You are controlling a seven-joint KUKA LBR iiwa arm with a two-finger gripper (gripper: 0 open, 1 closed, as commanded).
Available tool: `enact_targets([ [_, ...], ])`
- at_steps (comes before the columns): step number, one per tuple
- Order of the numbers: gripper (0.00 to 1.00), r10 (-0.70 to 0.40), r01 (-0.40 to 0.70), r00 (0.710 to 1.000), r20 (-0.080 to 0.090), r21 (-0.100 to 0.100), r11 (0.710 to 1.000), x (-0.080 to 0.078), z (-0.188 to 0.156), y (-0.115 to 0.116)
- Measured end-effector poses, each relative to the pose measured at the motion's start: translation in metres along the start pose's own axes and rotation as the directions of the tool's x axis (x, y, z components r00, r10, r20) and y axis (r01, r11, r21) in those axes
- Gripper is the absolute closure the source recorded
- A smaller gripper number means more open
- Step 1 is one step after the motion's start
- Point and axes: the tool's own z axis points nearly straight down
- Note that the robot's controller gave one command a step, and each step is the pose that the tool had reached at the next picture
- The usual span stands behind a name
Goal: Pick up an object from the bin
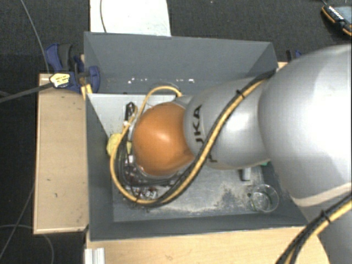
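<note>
"KA" shows on the arm (other letters hidden). The gripper, open or closed I cannot tell, crowds the left wall of the bin.

Grey metal bin, sloped walls, flat floor. Floor bare and scuffed along the 6 o'clock edge, with pale dusty marks from 5 to 6 o'clock.

At 4 o'clock, near the corner: a clear round glass-like cup, standing on the floor. Just beside it toward 3 o'clock: a small white piece, kind not clear.

At 9 o'clock, by the left wall: a pale yellow item, partly hidden.

Middle of the floor is covered by the robot arm.
</note>
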Motion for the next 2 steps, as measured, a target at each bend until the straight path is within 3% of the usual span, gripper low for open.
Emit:
enact_targets([
  [2,1.0,0.005,-0.005,1.0,-0.005,-0.007,1.0,0.002,-0.016,0.002],
])
